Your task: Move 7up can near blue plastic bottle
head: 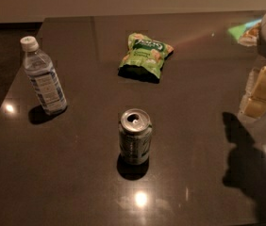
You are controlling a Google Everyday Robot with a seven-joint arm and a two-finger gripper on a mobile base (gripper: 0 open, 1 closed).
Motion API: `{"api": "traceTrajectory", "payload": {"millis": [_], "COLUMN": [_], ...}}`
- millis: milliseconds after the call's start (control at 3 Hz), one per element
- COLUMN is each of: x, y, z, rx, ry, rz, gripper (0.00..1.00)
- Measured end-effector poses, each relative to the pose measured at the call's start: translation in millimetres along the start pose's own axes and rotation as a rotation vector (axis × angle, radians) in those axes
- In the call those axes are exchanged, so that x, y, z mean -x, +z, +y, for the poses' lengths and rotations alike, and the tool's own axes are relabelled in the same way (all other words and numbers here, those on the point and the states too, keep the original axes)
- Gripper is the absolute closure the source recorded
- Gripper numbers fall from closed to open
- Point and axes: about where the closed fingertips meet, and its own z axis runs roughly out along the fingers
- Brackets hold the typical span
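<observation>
1. The table (76, 173) is a dark, polished slab, smooth and glossy enough to mirror lights as bright spots.
2. The 7up can (135, 142) is smooth, silvery aluminium with a shiny metal top and a pale green printed label.
3. The blue plastic bottle (43, 79) is clear bluish plastic with a matt white cap and a thin wrapped label.
4. The snack bag (145, 55) is crinkly green film with a slight sheen.
5. The gripper (260, 95), at the right edge above the table, looks like smooth, pale yellowish plastic below a grey matt housing.
</observation>
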Motion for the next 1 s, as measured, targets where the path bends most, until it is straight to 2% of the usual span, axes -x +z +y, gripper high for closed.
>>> {"api": "traceTrajectory", "payload": {"millis": [333,667,1000], "x": [2.0,21.3,48.1], "y": [-0.5,7.4,22.9], "z": [-0.5,11.5,35.0], "rx": [-0.002,0.035,0.107], "ry": [0.002,-0.026,-0.067], "rz": [-0.005,-0.060,-0.149], "gripper": [0.00,0.00,0.00]}}
